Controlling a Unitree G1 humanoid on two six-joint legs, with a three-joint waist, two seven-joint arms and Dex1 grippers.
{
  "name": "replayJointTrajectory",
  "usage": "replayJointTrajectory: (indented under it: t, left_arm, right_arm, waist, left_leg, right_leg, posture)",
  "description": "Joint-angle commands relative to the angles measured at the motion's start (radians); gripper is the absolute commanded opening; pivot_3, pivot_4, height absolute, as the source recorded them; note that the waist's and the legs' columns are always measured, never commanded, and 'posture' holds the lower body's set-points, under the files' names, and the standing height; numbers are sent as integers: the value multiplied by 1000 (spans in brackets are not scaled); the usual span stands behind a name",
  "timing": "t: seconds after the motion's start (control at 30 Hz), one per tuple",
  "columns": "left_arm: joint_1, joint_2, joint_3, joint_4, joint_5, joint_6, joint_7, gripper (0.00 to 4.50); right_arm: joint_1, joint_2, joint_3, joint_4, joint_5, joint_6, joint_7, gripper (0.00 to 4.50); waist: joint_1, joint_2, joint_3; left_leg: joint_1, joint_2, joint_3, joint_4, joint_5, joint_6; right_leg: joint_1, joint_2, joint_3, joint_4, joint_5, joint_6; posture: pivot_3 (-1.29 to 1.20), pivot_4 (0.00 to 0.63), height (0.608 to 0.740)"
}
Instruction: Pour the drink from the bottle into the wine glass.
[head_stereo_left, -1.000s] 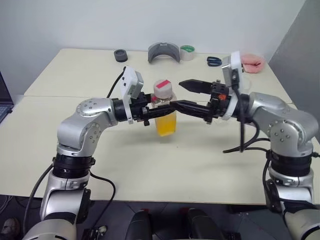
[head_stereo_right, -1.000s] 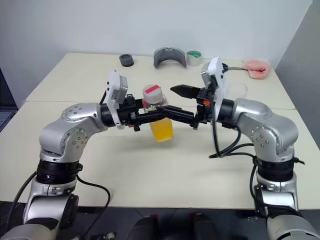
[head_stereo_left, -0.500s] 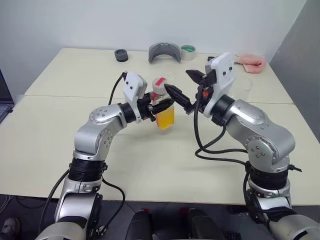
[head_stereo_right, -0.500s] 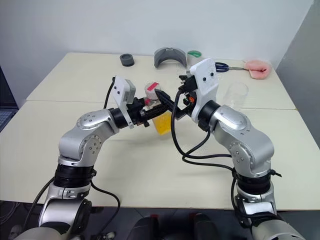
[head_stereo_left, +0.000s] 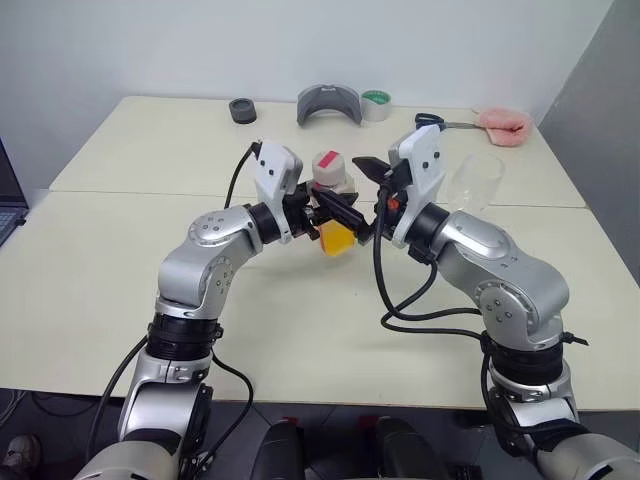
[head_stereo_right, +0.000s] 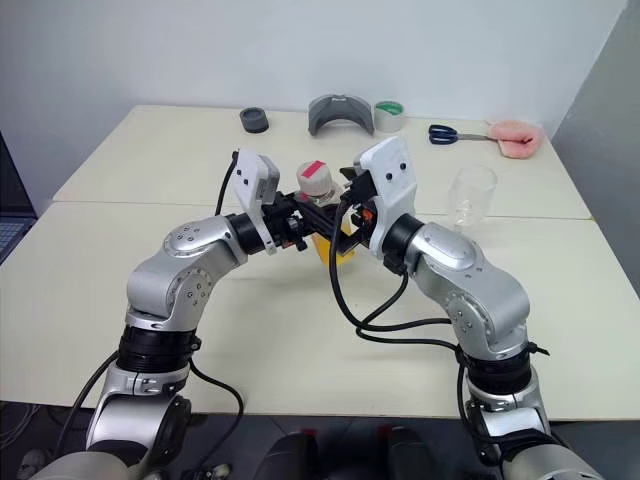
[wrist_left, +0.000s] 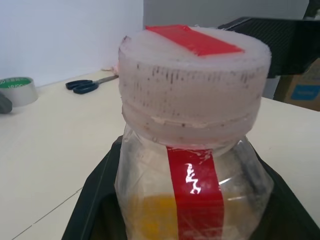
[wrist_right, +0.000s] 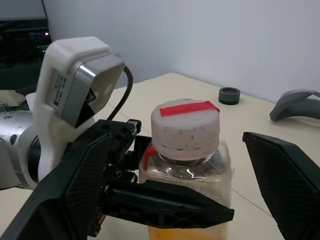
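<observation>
My left gripper is shut on the bottle just below its neck and holds it upright over the middle of the table. The bottle is clear plastic with a white cap bearing a red strip, and the orange drink fills its lower part. My right gripper is open and comes in from the right, one black finger on each side of the cap without touching it. The wine glass stands to the right on the table, beyond my right arm.
Along the far edge of the table lie a black round piece, a grey curved object, a tape roll, scissors and a pink object. A laptop edge shows at far left.
My right gripper has swung left and turned toward the bottle, so its open fingers now flank the cap. The left gripper has carried the bottle a little farther from me.
</observation>
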Motion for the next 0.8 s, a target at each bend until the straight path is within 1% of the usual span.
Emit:
replayJointTrajectory:
  t: [0.03, 0.33, 0.43, 0.63, 0.67, 0.8]
  left_arm:
    - [-32, -4, 5, -44, -5, -17, -7, 2088]
    - [-34, -8, -3, -38, 3, -22, -13, 2088]
    - [-35, -10, -6, -40, 4, -23, -11, 2088]
    - [-36, -10, -2, -38, 5, -23, -13, 2088]
    - [-35, -10, -2, -41, 5, -21, -14, 2088]
    - [-33, -7, -3, -43, 4, -20, -17, 2088]
  right_arm:
    - [-26, 17, 1, 2, -24, -48, -9, 4487]
    - [-45, 47, -21, 40, -24, -76, -13, 4487]
    - [-41, 51, -16, 42, -24, -76, -9, 3924]
    - [-35, 45, -5, 44, -18, -79, 19, 1903]
    - [-36, 46, -7, 46, -18, -81, 21, 1841]
    - [-49, 41, -10, 64, -27, -87, 25, 1842]
  waist:
    - [0, 0, 0]
    - [0, 0, 0]
    - [0, 0, 0]
    - [0, 0, 0]
    - [0, 0, 0]
    - [0, 0, 0]
  left_leg:
    - [0, 0, 0, 0, 0, 0]
    - [0, 0, 0, 0, 0, 0]
    - [0, 0, 0, 0, 0, 0]
    - [0, 0, 0, 0, 0, 0]
    - [0, 0, 0, 0, 0, 0]
    - [0, 0, 0, 0, 0, 0]
  right_leg:
    - [0, 0, 0, 0, 0, 0]
    - [0, 0, 0, 0, 0, 0]
    - [0, 0, 0, 0, 0, 0]
    - [0, 0, 0, 0, 0, 0]
    - [0, 0, 0, 0, 0, 0]
    - [0, 0, 0, 0, 0, 0]
  posture:
    - [0, 150, 740]
    - [0, 150, 740]
    - [0, 150, 740]
    - [0, 150, 740]
    - [0, 150, 740]
    - [0, 150, 740]
